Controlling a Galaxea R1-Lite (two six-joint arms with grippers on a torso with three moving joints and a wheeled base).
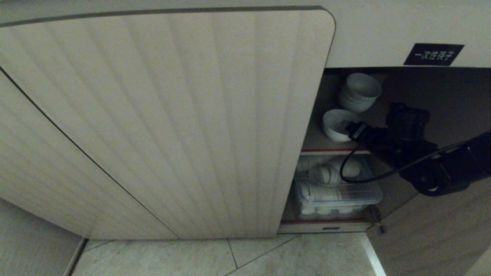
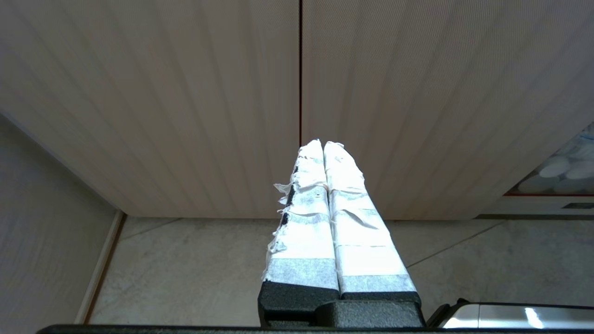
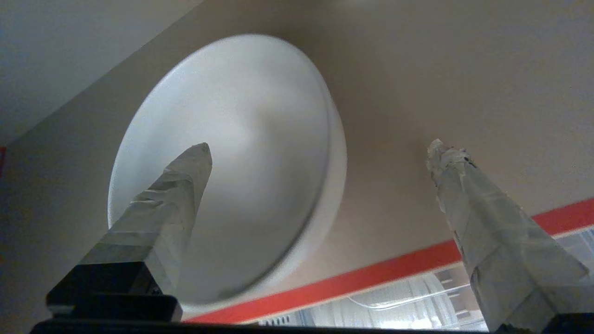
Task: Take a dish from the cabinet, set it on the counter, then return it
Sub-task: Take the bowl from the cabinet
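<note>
The dish, a small white bowl [image 1: 335,124], stands on the cabinet's [image 1: 172,115] upper shelf [image 1: 333,150], just behind its red edge. My right gripper [image 1: 351,130] reaches into the open compartment and stands open at the bowl. In the right wrist view one taped finger [image 3: 176,199] hangs over the inside of the bowl [image 3: 241,153] and the other finger [image 3: 468,199] is outside it, so the rim lies between them, untouched. My left gripper [image 2: 323,144] is parked and shut, empty, pointing at the fluted door [image 2: 185,93]. The counter is out of view.
A stack of white bowls [image 1: 360,92] sits behind the dish. Below, a clear plastic box [image 1: 337,193] of white wrapped stacks fills the lower shelf. The closed fluted door is on the left, the open door [image 1: 441,230] on the right. A black label [image 1: 433,54] sits above; tiled floor [image 1: 268,257] below.
</note>
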